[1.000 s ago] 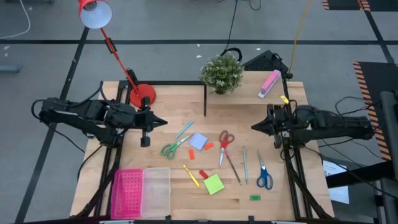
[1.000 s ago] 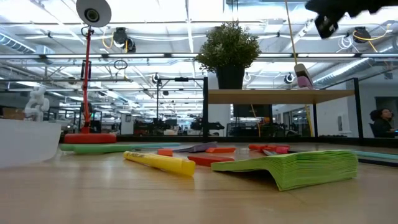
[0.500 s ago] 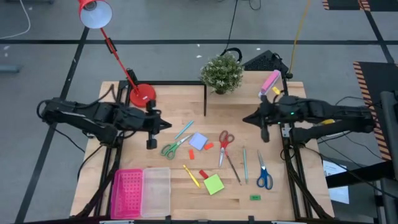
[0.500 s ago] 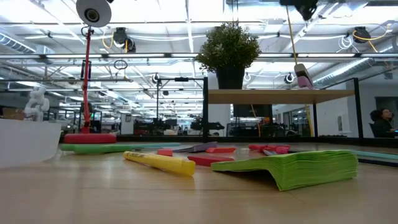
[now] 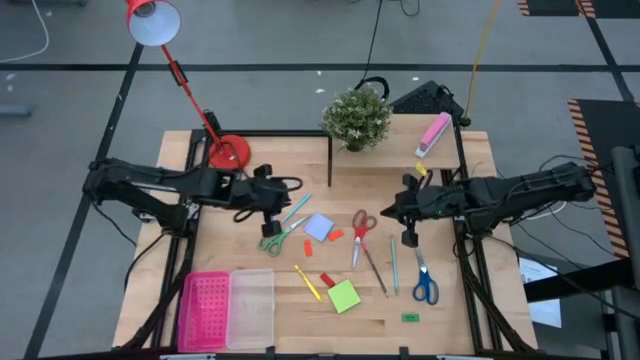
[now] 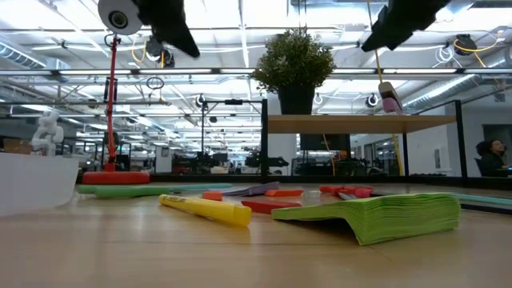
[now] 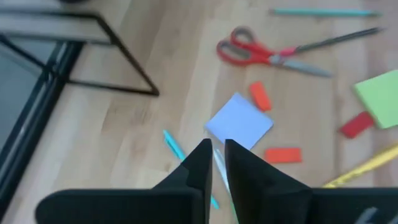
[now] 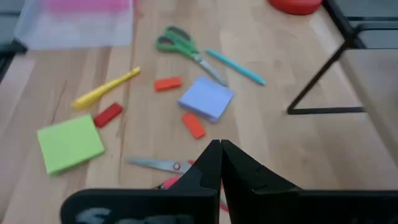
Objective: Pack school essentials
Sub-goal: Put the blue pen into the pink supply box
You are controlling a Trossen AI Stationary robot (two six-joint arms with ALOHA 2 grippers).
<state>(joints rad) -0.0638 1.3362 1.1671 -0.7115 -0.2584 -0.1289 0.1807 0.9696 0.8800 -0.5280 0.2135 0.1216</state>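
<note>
1. The stationery is all loose on the wooden surface (image 5: pixel 290 300) and nothing is packed yet, so I'd call this the reach-in step before the first pick.
2. The left pincer (image 5: pixel 266 228) hangs over the green-handled scissors (image 5: pixel 271 240) and the thin teal pen (image 5: pixel 295 208). In its wrist view the fingers sit almost together with only a thin slit between them, holding nothing.
3. The right pincer (image 5: pixel 407 238) hovers beside the red-handled scissors (image 5: pixel 362 224), close to the slim green pencil (image 5: pixel 394 264) and the blue-handled scissors (image 5: pixel 425 285). Its fingers look pressed together too, and empty.
4. In the middle lie the pale-blue square note pad (image 5: pixel 318 227), the green square note pad (image 5: pixel 344 296), the yellow highlighter (image 5: pixel 308 283) and some small red and orange blocks.
5. The pink perforated tray (image 5: pixel 204 310) and the clear plastic box (image 5: pixel 251 307) wait at the front left corner.
6. Next move, I reckon: each pincer has to spread its fingers, drop down and close on whatever's nearest, then carry it over to the box.
</note>
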